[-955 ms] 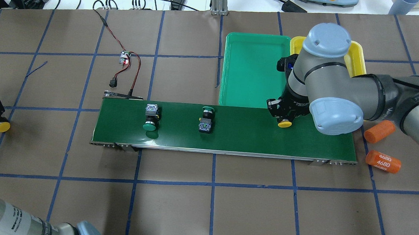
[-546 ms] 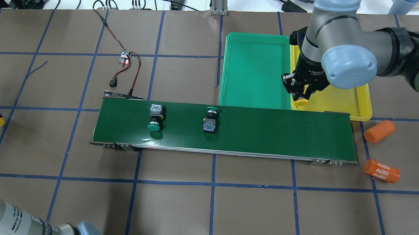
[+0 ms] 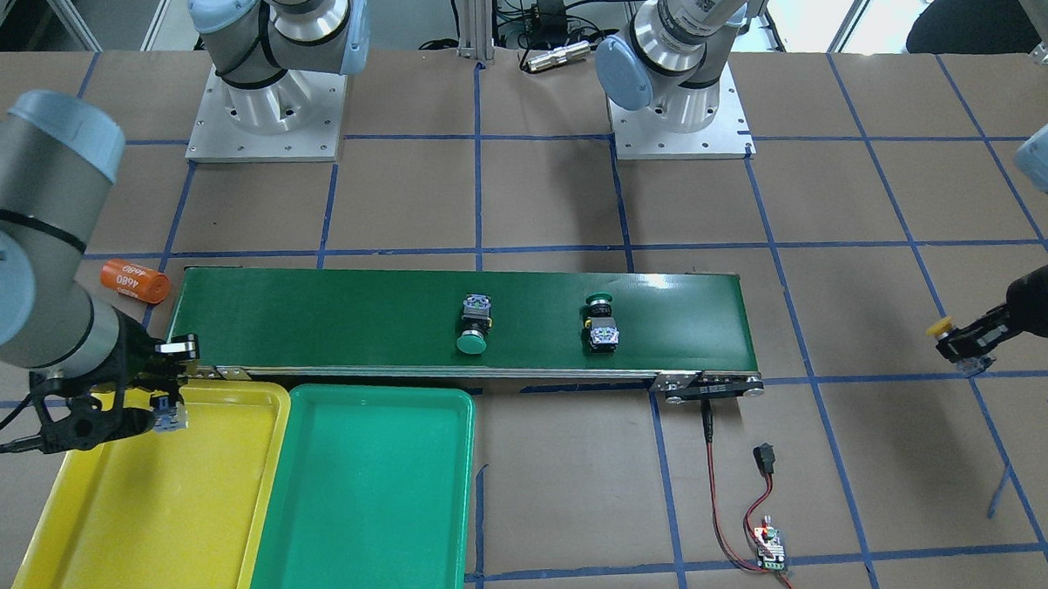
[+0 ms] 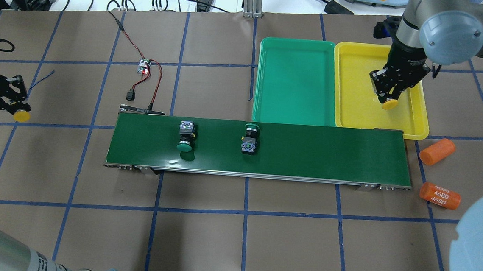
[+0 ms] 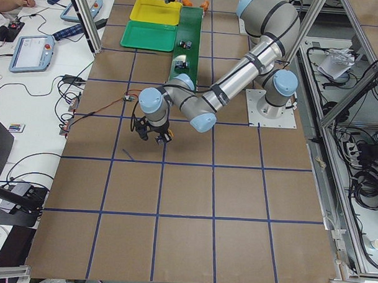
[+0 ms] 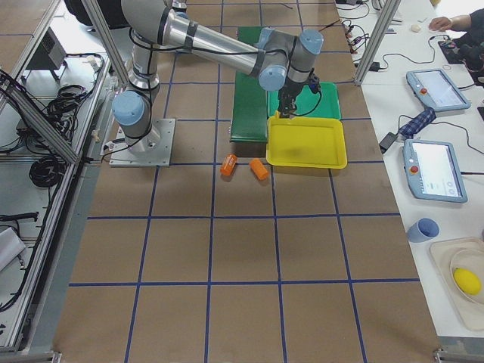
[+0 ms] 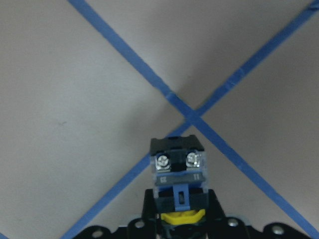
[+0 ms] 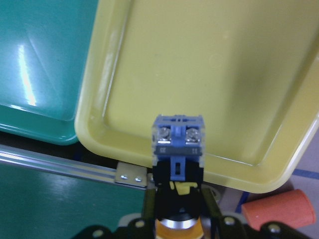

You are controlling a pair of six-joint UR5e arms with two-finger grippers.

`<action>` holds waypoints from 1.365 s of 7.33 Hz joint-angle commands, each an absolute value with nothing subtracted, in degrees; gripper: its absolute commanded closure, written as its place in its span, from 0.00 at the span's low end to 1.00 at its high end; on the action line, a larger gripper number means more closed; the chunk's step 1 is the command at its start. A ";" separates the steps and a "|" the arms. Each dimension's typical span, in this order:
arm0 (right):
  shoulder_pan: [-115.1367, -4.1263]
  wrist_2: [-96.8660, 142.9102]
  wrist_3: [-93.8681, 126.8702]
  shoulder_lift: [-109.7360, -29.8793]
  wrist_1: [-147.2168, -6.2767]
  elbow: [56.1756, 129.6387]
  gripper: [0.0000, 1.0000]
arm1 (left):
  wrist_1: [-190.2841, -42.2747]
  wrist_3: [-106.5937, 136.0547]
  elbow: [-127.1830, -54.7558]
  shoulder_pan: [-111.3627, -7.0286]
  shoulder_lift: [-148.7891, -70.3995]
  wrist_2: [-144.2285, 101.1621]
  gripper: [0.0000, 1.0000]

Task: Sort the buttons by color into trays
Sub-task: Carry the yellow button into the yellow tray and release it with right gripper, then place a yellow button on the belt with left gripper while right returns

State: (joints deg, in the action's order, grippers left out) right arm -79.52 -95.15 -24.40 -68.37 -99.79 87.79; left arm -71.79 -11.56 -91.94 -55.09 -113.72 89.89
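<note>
The right gripper [image 4: 389, 98] is closed on a yellow button [image 4: 390, 104] and holds it over the right half of the yellow tray [image 4: 354, 96]. The fingers pinch the black body. The yellow mushroom cap points toward the robot's side of the tabletop, and the grey-blue contact block [image 8: 178, 142], with two screw heads on its face, points away. The button hangs well clear of the tray floor.

The left gripper [image 4: 14, 109] is closed on a second yellow button [image 4: 22, 116], gripped the same way. Its cap is nearest the fingers and its contact block [image 7: 178, 172] sticks out past them. It hangs over bare tabletop by the left edge, above a crossing of blue tape lines, well apart from the belt [image 4: 329, 154].

Two green buttons lie on their sides on the belt's left half. One green button [image 4: 186, 136] has its cap toward the belt's near edge. The other green button [image 4: 250, 139] is near the belt's middle, with its cap at the far edge.

The green tray [image 4: 296, 88] sits beside the yellow one, touching it, and both lie along the belt's far edge at its right end. Two orange cylinders [image 4: 437, 151] lie on the tabletop off the belt's right end.
</note>
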 commanded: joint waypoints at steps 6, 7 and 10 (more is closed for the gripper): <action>-76.73 -94.40 -28.66 -69.25 -99.14 90.33 0.06 | -70.31 -17.76 -103.78 -75.40 -101.97 85.34 1.00; -76.82 -94.31 -28.57 -69.87 -99.23 91.66 0.05 | -69.70 -16.71 -107.54 -77.93 -100.30 85.17 1.00; -76.99 -94.31 -28.48 -70.05 -99.14 92.20 0.02 | -65.22 -8.26 -111.70 -82.78 -98.97 85.25 1.00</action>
